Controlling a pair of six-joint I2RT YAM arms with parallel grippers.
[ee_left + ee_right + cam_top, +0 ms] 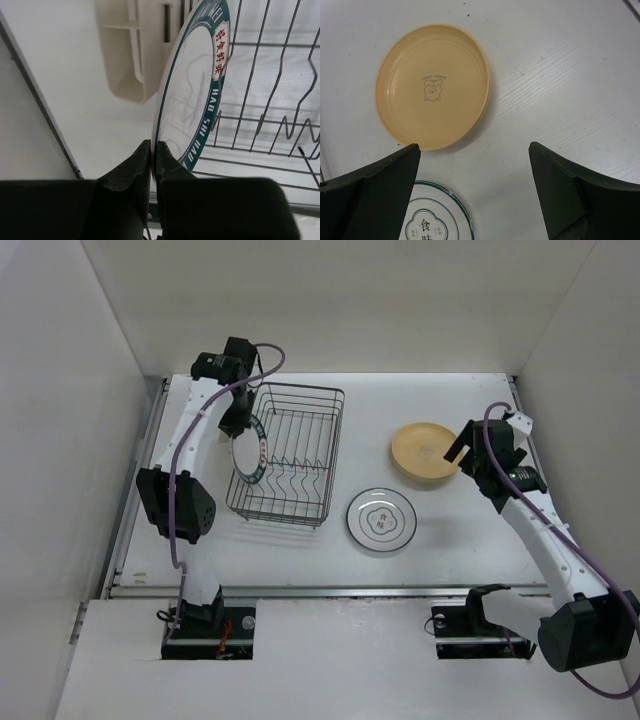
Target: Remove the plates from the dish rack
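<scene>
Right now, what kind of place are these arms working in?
Probably a lab test cell, not a kitchen: blank white walls box in a white table, with a wire dish rack, a tan plate and a green-rimmed plate on it.

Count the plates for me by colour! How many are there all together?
White plates with green rims: 2, one held by the left gripper, one flat on the table
Tan-orange plates: 1, flat on the table
Total: 3 plates
</scene>
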